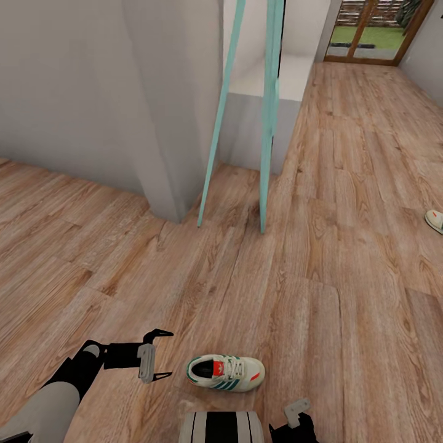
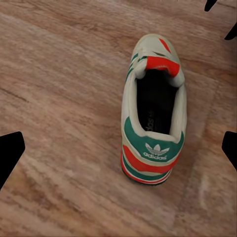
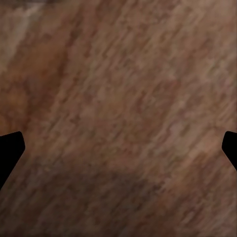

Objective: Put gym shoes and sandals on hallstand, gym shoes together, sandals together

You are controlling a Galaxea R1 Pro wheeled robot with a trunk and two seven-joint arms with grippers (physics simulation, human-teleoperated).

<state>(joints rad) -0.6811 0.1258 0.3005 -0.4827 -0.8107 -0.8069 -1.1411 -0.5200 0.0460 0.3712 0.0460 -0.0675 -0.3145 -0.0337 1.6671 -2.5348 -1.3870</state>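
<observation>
One gym shoe [image 1: 225, 373] lies on the corridor floor [image 1: 344, 203], near; the left gripper [image 1: 162, 354] stands apart just left of it; the right gripper [image 3: 118, 148] is also apart.

We see a floor [image 1: 344, 203] of wood-grain planks, light brown with a matt, faintly streaked finish; in the right wrist view the same grain [image 3: 118, 98] looks blurred and coarse. The shoe [image 1: 225, 373] looks like smooth cream leather with flat green stripes, woven white laces and a red tongue label; in the left wrist view its heel patch [image 2: 148, 160] is a smooth green. The left tool [image 1: 161, 355] looks like matt black plastic on a dull grey block. The walls [image 1: 74, 86] are plain matt grey.
</observation>
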